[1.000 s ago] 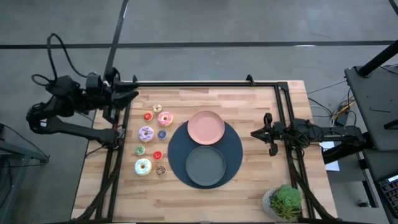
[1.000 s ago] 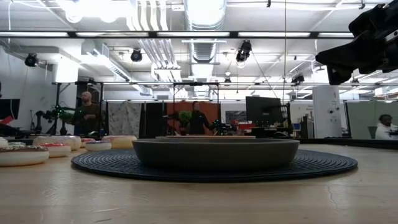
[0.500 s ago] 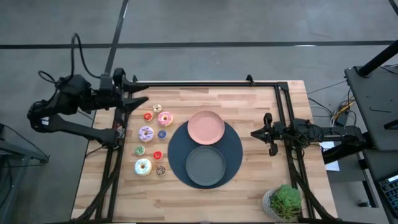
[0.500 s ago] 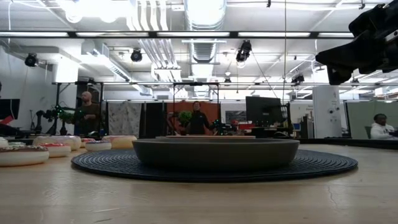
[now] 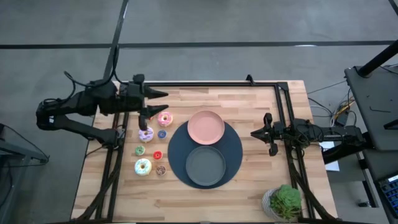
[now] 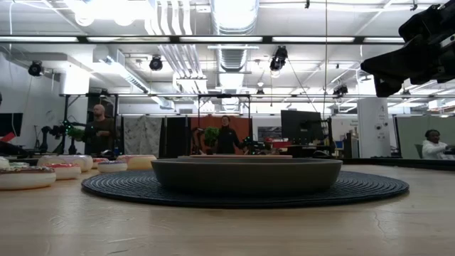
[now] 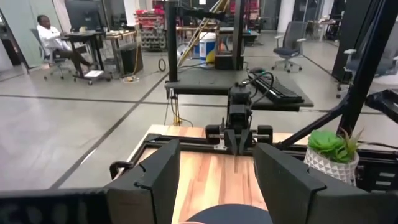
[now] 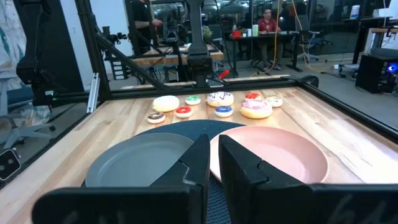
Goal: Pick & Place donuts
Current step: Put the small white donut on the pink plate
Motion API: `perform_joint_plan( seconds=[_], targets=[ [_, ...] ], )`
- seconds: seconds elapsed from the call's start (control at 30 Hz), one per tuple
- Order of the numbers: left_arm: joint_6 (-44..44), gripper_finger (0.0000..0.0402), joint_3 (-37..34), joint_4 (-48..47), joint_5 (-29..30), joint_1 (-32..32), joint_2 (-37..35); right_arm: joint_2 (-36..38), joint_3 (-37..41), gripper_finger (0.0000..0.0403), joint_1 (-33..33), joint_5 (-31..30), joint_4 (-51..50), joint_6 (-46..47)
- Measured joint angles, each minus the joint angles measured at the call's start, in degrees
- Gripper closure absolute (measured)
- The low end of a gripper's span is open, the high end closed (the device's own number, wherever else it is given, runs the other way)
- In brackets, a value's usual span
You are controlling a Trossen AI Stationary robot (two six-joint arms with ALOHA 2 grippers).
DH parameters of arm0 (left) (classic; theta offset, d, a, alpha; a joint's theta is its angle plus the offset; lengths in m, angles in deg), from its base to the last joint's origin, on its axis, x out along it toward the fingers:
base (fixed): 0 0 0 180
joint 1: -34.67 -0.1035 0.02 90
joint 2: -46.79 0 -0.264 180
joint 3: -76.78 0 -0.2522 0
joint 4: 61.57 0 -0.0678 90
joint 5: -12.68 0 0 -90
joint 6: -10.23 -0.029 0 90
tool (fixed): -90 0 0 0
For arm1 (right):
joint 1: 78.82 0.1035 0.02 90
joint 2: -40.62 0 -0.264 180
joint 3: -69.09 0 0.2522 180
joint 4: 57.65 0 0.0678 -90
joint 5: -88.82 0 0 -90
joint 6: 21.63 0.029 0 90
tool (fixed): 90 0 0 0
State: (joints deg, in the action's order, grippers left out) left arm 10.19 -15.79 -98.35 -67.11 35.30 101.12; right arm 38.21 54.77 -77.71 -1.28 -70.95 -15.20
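Over the table's far-left corner in the high view, the left gripper (image 5: 157,101) is hovering spread above the donuts (image 5: 151,137), risking knocking crowded neighbours. The right gripper (image 5: 268,133), pressed together, is waiting right. Low view: wooden table (image 6: 227,227), workshop behind, people standing.

red donut (image 5: 148,116) hidden (under left hand (image 5: 155,102))

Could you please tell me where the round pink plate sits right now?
In the high view, the round pink plate lies mid-table on the dark round mat, beside the round dark grey plate.
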Motion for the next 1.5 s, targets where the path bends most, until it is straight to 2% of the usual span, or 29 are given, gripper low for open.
perform_joint_plan(
  seconds=[0.4, 0.6, 0.83, 1.0, 1.3, 1.5],
  targets=[
    [-5.1, 0.0225, 0.0, 4.2, 0.2, 0.0, 4.6, 0.0, 0.0, 0.0374, 0.0, 0.0, 0.0, 0.0],
    [-3.5, 0.0225, 0.0, 5.5, 0.2, -0.3, 6.1, 0.0, 0.0, 0.0374, 0.0, 0.0, 0.0, 0.0],
    [0.1, 0.0225, 0.1, 4.2, 1.6, -3.4, 7.7, 0.0, 0.0, 0.0374, 0.0, 0.0, 0.0, 0.0],
    [2.9, 0.0225, 3.2, -2.0, 2.3, -6.4, 9.3, 0.0, 0.0, 0.0374, 0.0, 0.0, 0.0, 0.0],
    [1.1, 0.0225, 15.1, -18.0, 3.8, -10.8, 14.4, 0.0, 0.0, 0.0374, 0.0, 0.0, 0.0, 0.0],
    [0.0, 0.0225, 18.0, -23.8, 4.9, -13.4, 16.4, 0.0, 0.0, 0.0374, 0.0, 0.0, 0.0, 0.0]
  ],
)
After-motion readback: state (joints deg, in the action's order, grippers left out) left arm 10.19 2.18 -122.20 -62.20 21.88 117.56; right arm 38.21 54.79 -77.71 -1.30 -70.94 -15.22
